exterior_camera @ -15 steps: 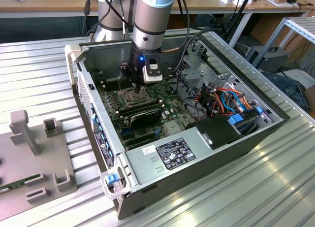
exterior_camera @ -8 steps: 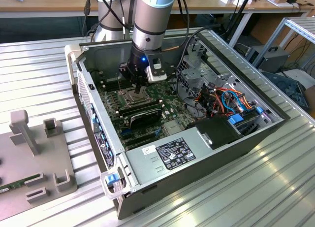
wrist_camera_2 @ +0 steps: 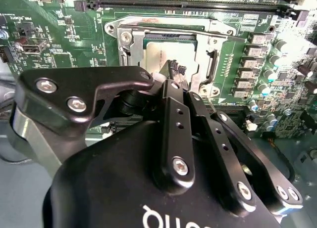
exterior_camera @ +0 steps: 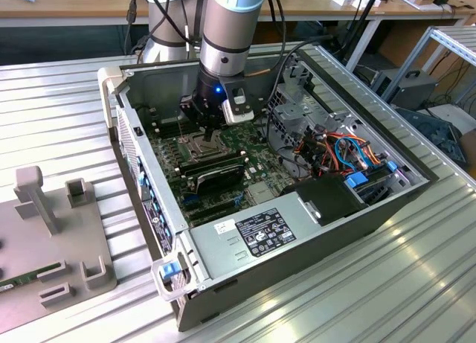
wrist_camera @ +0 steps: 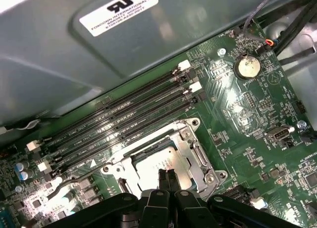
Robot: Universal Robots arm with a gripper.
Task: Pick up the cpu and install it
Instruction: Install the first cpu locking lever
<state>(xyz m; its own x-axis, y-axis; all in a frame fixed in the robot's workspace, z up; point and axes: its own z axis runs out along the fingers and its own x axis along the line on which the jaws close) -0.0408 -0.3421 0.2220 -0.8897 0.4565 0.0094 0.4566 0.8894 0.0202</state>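
Three views, one moment.

Exterior view: the arm reaches down into the open computer case (exterior_camera: 111, 86), which lies on its side on the ribbed metal table (exterior_camera: 372, 291). The gripper (exterior_camera: 209, 135) is low over the green motherboard (exterior_camera: 256, 175), at the end of the board far from the grey metal box (exterior_camera: 256, 235) with the white label. A grey fixture (exterior_camera: 44, 209) sits on the table on the exterior view's left, well apart from the case. This view gives the overall layout; the socket itself is partly hidden behind the gripper fingers.

First wrist view: the gripper (wrist_camera: 166, 177) points down at the socket. Its two black fingers (wrist_camera: 162, 176) are pressed together, tip against tip. The cpu (wrist_camera: 148, 166) lies flat inside the shiny metal socket frame (wrist_camera: 195, 154), silvery top up, directly under the fingertips. Beside the socket run the long black memory slots (wrist_camera: 129, 112), and beyond them is the side wall of the computer case. A coin cell (wrist_camera: 246, 66) sits near the board edge.

Second wrist view: taken from behind the gripper (wrist_camera_2: 177, 68), whose black linkage takes up the foreground. The cpu (wrist_camera_2: 157, 57) is square in the socket frame (wrist_camera_2: 126, 37), with the closed fingertips (wrist_camera_2: 173, 68) over its near edge. A row of small components (wrist_camera_2: 245, 65) flanks the socket, and memory slots (wrist_camera_2: 188, 3) cross the far side.

I cannot tell whether the tips touch the cpu top or sit just above it. The cpu is in the socket, not in the gripper.
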